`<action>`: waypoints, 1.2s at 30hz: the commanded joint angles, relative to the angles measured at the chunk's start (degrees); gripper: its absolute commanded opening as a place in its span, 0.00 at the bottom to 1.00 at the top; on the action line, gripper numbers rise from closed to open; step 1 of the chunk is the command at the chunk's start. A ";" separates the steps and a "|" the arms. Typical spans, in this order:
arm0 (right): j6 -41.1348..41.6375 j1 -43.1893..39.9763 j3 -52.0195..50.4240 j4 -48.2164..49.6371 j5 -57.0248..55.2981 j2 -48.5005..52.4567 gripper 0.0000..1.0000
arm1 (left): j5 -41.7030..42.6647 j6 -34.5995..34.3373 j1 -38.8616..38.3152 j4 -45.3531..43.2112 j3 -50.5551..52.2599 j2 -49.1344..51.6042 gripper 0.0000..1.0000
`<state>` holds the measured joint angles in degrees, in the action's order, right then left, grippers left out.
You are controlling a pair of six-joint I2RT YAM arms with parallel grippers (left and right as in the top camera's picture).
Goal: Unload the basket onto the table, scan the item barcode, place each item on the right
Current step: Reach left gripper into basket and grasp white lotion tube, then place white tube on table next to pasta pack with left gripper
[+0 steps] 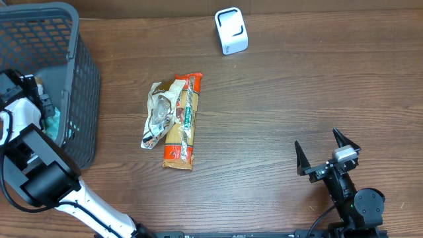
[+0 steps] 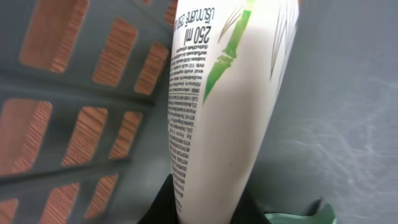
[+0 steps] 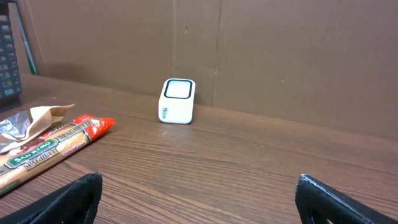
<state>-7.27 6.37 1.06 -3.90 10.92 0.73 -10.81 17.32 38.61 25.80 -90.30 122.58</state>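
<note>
The left fingers [image 2: 160, 208] are pressing in on the near end of a white bottle [image 2: 217, 112], one dark finger on each side, so they are pinching it rather than meeting each other. The bottle carries small black text, a 250 ml mark and a green bamboo stem. It is filling the middle of the left wrist view and is sitting inside the grey plastic basket [image 1: 82, 79], whose slotted wall is showing to its left with wood grain behind the slots. A scrap of teal-green packaging [image 2: 298, 218] is lying on the basket floor just beside the bottle. From overhead, the left arm [image 1: 36, 175] is rising from the near left edge and arching over the basket's near wall. Its wrist is hanging down inside the basket and hiding the bottle in that view. The right fingers [image 1: 303, 158] are standing spread wide with nothing between them, pointing toward the far side of the wooden surface [image 1: 297, 79], while the right arm [image 1: 357, 201] is sitting folded at the near right edge. Well ahead of them, a white barcode scanner [image 1: 230, 30] is standing upright near the far edge, in front of a cardboard backdrop [image 3: 280, 56]. Between the basket and the right arm, a spaghetti packet [image 1: 182, 125] is lying flat on the surface, with a crinkled opaque packet [image 1: 157, 112] touching its left side.
</note>
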 commanded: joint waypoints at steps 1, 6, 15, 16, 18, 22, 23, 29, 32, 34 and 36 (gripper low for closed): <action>0.31 -0.13 -0.59 0.35 -0.61 -0.57 1.00 | 1.99 -7.48 -2.34 3.89 -2.78 0.00 0.04; 0.31 -0.13 -0.59 0.35 -0.61 -0.57 1.00 | 5.46 -10.80 -4.59 11.80 -11.96 -5.79 0.04; 0.33 -0.13 -0.59 0.35 -0.61 -0.57 1.00 | 18.32 -14.82 -10.73 24.33 -22.45 -23.67 0.04; 0.33 -0.13 -0.59 0.35 -0.61 -0.57 1.00 | 20.50 -14.93 -12.33 27.04 -22.43 -26.32 0.04; 0.33 -0.13 -0.59 0.35 -0.61 -0.57 1.00 | 23.37 -16.26 -15.30 30.82 -22.40 -29.03 0.04; 0.33 -0.13 -0.59 0.35 -0.61 -0.57 1.00 | 24.11 -16.48 -26.12 39.45 -22.27 -30.47 0.04; 0.33 -0.13 -0.59 0.35 -0.61 -0.57 1.00 | 22.99 -16.48 -29.75 41.68 -21.92 -29.86 0.04; 0.31 -0.13 -0.59 0.35 -0.61 -0.57 1.00 | 14.64 -21.11 -45.57 43.93 -12.92 -24.98 0.04; 0.33 -0.13 -0.59 0.35 -0.61 -0.57 1.00 | 11.04 -24.30 -50.56 38.56 -4.35 -21.88 0.04; 0.33 -0.13 -0.59 0.35 -0.61 -0.57 1.00 | 8.70 -25.75 -52.24 35.28 -0.22 -20.37 0.04; 0.33 -0.13 -0.59 0.35 -0.61 -0.57 1.00 | 5.92 -27.65 -53.18 32.85 2.80 -18.91 0.04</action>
<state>-7.29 6.37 1.06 -3.90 10.92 0.73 1.76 -5.37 -12.84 61.47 -91.22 102.91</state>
